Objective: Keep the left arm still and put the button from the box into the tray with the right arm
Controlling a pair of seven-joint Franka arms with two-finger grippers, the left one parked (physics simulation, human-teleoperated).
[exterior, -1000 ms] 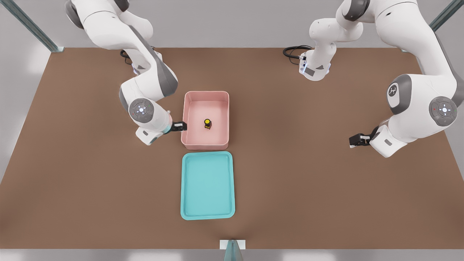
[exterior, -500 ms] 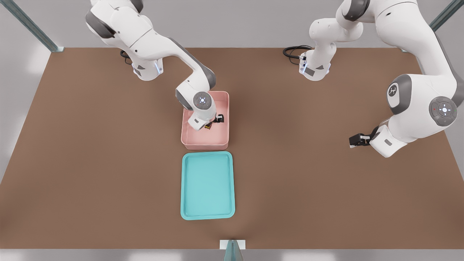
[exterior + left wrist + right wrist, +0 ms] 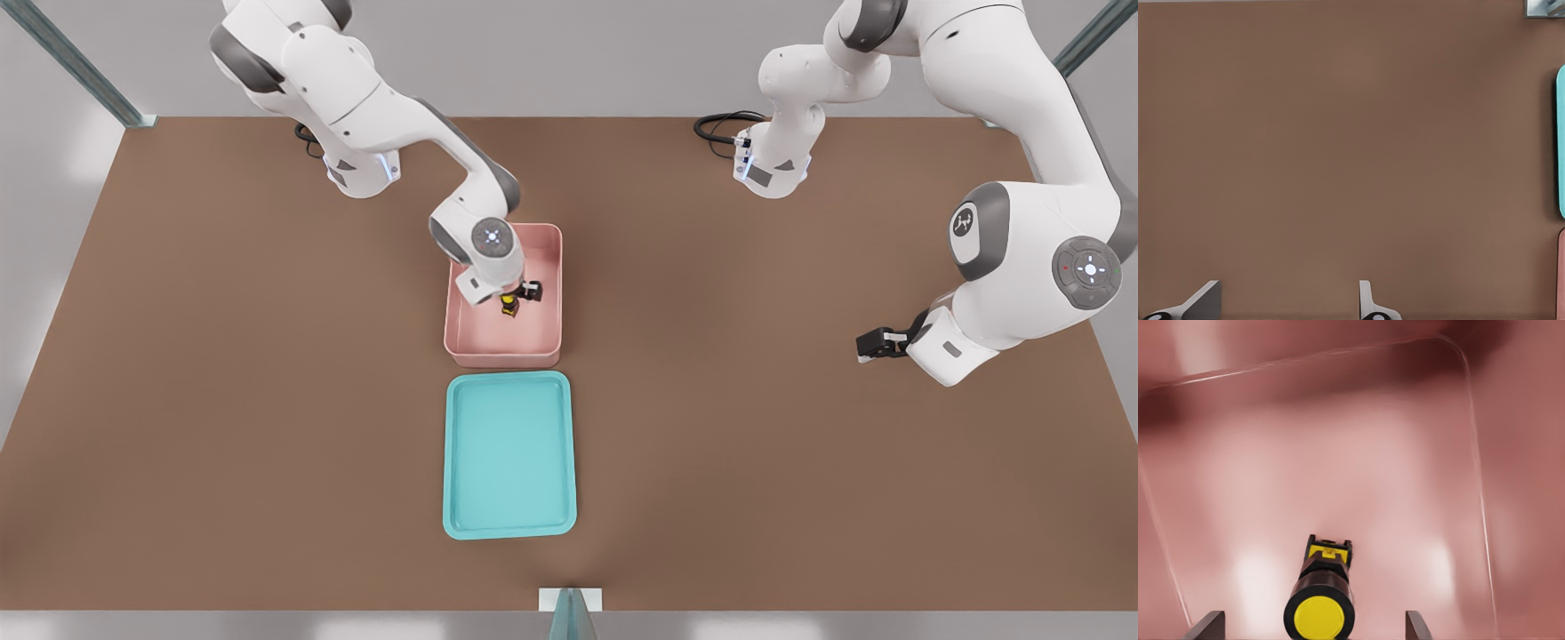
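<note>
Pink box [image 3: 503,342] holds the button [image 3: 1319,608], upright between the gripper's [image 3: 523,295] wide-spread fingers [image 3: 1206,627], untouched. Turquoise tray [image 3: 509,524] sits empty nearby. Fingers mostly cut off.

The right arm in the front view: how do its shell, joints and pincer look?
The right arm has a glossy white shell with grey joint bands and a round grey cap with small white lights. Its pincer, over the box, is small and black. A black cable loops at its base.
</note>
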